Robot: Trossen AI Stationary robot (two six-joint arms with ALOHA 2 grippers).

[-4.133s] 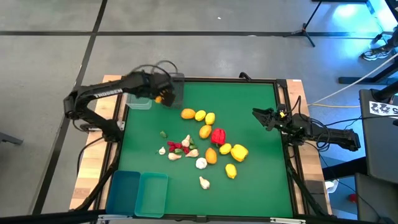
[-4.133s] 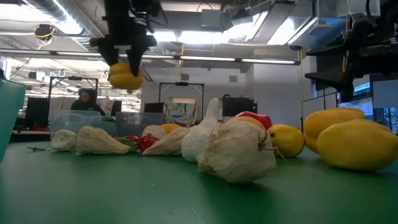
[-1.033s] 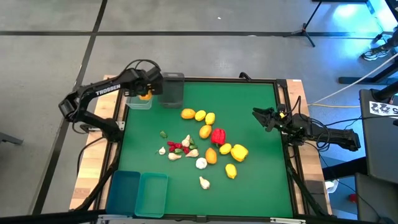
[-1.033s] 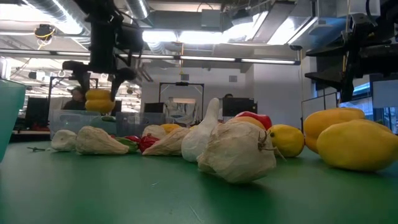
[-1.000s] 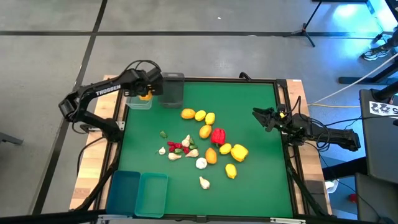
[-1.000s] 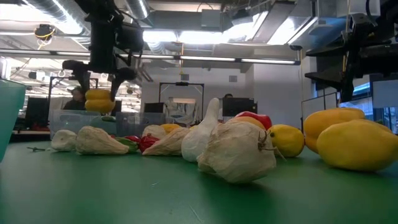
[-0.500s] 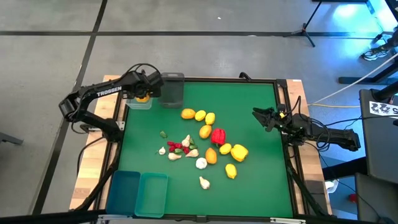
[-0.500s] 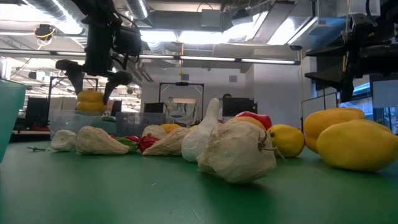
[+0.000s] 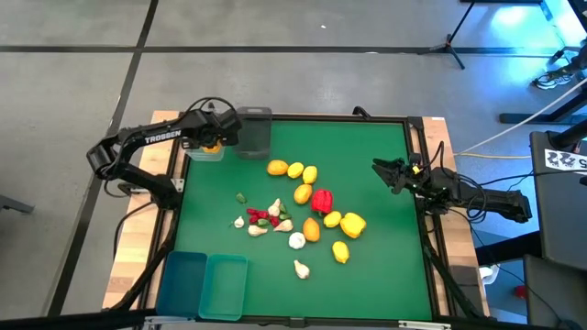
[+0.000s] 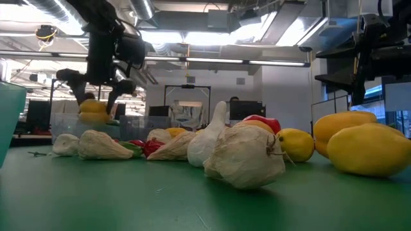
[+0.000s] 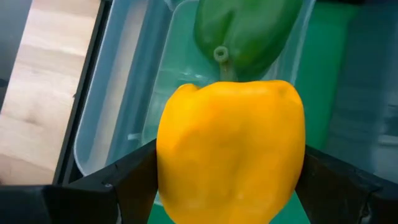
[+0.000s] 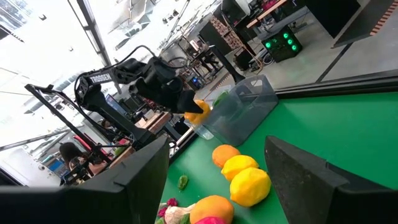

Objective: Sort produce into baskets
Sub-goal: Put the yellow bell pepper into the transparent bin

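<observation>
The left tool [image 11: 230, 186] grips a glossy yellow bell pepper [image 11: 231, 158] between its dark fingers, poised directly above a clear plastic bin [image 11: 134, 99] at the far left corner of the green desk [image 9: 367, 165], where a green bell pepper [image 11: 249, 31] already lies (stem up). The right tool [image 9: 378, 169] waits at the desk's right edge, jaws parted and empty. Lemons, oranges, garlic bulbs and chilies sit clustered mid-desk, with two teal plastic bins [image 9: 204, 284] at the near left corner.

Two robot arms, four bins, two clear [image 9: 253, 131] at upper left, two teal [image 9: 204, 284] at lower left, one red pepper [image 9: 321, 200], six garlic bulbs [image 9: 296, 240] mid-table
</observation>
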